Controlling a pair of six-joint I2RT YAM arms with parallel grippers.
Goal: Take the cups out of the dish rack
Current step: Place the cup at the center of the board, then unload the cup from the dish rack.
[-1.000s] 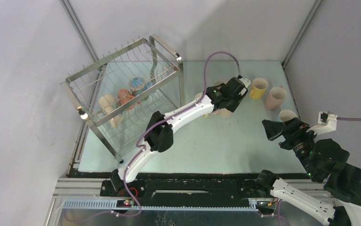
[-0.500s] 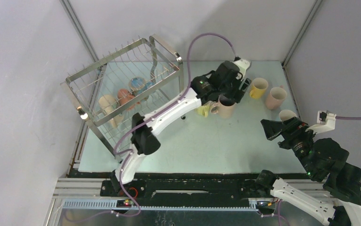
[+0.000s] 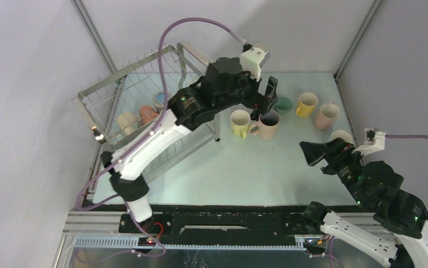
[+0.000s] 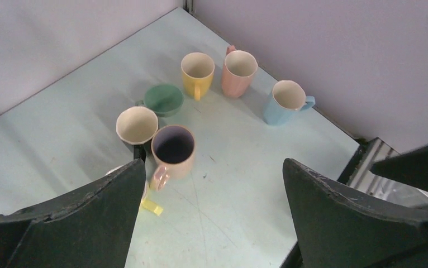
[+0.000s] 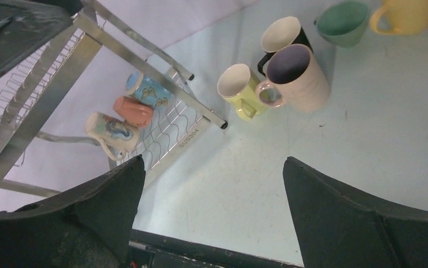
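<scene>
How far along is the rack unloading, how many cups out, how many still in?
Done: seven sit on the table, the yellow cup and blue cup among them. In hand: nothing; the left pincer and right pincer are open and empty. Left: three in the rack, a beige cup, an orange cup and a patterned cup.

Three cups (image 3: 128,121) lie in the dish rack (image 3: 122,72); seven stand on the table (image 3: 245,167) to its right.

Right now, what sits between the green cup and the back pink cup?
The yellow cup, upright, between the green cup and pink cup; the left wrist view shows it.
</scene>
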